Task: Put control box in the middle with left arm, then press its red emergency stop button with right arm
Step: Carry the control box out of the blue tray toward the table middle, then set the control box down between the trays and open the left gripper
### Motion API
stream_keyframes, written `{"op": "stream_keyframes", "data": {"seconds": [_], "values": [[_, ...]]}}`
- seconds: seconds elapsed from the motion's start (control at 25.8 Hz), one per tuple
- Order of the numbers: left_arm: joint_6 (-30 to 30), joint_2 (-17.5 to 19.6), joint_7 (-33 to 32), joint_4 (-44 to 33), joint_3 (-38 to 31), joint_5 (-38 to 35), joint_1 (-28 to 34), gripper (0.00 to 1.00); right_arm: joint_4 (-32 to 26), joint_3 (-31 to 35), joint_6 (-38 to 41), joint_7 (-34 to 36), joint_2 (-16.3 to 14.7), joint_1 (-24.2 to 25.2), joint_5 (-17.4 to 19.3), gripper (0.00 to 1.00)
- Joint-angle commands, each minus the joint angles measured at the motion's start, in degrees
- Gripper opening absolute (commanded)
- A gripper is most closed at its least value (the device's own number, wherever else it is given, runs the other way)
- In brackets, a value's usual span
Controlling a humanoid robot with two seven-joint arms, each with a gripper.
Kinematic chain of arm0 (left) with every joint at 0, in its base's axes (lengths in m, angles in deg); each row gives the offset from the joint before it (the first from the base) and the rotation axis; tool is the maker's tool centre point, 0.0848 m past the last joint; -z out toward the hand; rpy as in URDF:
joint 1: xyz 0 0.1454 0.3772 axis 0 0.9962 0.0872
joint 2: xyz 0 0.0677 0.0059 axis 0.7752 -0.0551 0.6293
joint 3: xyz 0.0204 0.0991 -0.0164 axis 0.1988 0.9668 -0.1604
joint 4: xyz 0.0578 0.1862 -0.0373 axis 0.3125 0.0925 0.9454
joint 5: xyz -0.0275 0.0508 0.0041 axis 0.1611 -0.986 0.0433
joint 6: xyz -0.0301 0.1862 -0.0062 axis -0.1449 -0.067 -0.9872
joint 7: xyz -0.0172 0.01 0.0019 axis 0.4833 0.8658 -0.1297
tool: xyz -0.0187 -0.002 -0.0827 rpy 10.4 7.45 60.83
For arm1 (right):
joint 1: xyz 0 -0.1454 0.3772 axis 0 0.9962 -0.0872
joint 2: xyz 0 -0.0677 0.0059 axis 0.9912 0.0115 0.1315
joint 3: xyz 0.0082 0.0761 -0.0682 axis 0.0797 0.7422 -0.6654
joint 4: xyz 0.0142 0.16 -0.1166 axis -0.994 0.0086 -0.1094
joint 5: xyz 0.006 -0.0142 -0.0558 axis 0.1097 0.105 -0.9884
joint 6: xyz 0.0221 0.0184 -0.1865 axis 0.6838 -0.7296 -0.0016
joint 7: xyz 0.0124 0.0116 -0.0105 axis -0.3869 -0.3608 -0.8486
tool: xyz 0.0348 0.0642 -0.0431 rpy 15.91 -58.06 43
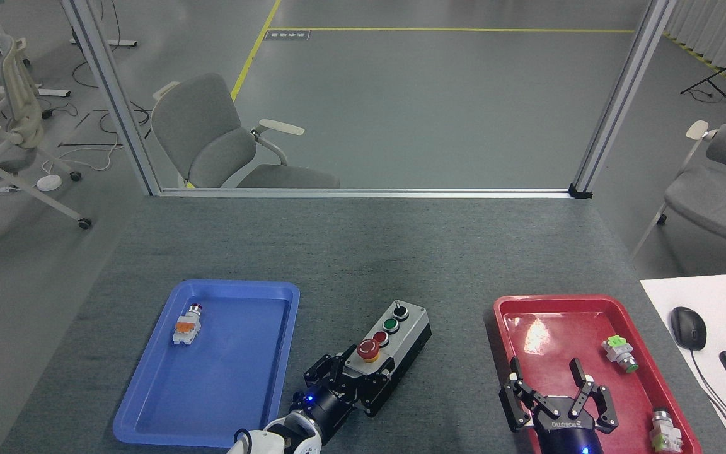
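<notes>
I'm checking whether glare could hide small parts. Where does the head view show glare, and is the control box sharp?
Head view: a bright white glare patch sits on the far-left floor of the red tray; the blue tray shows only a faint sheen. Head view: the control box, gripped by the left gripper, is sharp, its buttons distinct. The right gripper is open, unblurred.
</notes>
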Motion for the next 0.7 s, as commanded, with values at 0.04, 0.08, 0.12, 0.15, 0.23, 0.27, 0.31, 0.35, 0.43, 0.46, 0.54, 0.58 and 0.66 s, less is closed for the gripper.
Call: {"op": "stream_keyframes", "data": {"seconds": [0.04, 0.08, 0.12, 0.15, 0.23, 0.27, 0.31, 0.35, 0.43, 0.46, 0.54, 0.58, 0.66], "values": [[0.7, -0.1, 0.1, -0.1, -0.2, 0.1, 0.0, 0.34, -0.1, 0.0, 0.1, 0.0, 0.2, 0.0, -0.1, 0.98], [0.7, -0.1, 0.1, -0.1, -0.2, 0.1, 0.0, 0.41, -0.1, -0.1, 0.1, -0.1, 0.2, 0.0, -0.1, 0.98], [0.7, -0.1, 0.1, -0.1, -0.2, 0.1, 0.0, 0.45, -0.1, -0.1, 0.1, 0.0, 0.2, 0.0, -0.1, 0.98], [0.6, -0.1, -0.1, -0.1, -0.2, 0.1, 0.0, 0.52, -0.1, -0.1, 0.1, 0.0, 0.2, 0.0, -0.1, 0.98], [0.7, 0.0, -0.1, -0.3, -0.2, 0.1, -0.1, 0.64, -0.1, -0.1, 0.1, 0.0, 0.2, 0.0, -0.1, 0.98], [0.7, 0.0, -0.4, -0.9, -0.2, 0.1, 0.0, 0.65, -0.1, 0.0, 0.1, 0.0, 0.2, 0.0, -0.1, 0.98], [0.7, 0.0, -0.5, -1.7, -0.2, 0.1, 0.1, 0.67, -0.1, -0.1, 0.1, 0.0, 0.5, 0.0, -0.1, 0.98], [0.5, 0.0, -0.5, -2.3, -0.2, 0.1, 0.2, 0.77, -0.1, 0.0, 0.1, 0.0, 0.6, 0.0, -0.1, 0.98], [0.0, -0.1, -0.6, -2.8, -0.2, 0.1, 0.2, 0.99, -0.1, -0.1, 0.1, 0.0, 0.6, 0.0, -0.1, 0.98], [0.0, -0.1, -0.6, -3.2, -0.2, 0.1, 0.2, 0.99, -0.1, -0.1, 0.1, 0.0, 0.5, 0.0, -0.1, 0.98], [0.1, 0.0, -0.6, -4.0, -0.2, 0.2, 0.3, 0.99, -0.1, -0.1, 0.0, 0.0, 0.5, 0.0, -0.1, 0.98], [0.3, 0.0, -0.7, -4.3, -0.2, 0.2, 0.4, 0.99, -0.1, -0.1, 0.1, 0.0, 0.5, 0.0, -0.1, 0.98], [0.5, 0.0, -0.8, -5.1, -0.2, 0.2, 1.2, 0.99, -0.1, -0.1, 0.1, 0.0, 0.7, 0.0, -0.1, 0.98]]}}
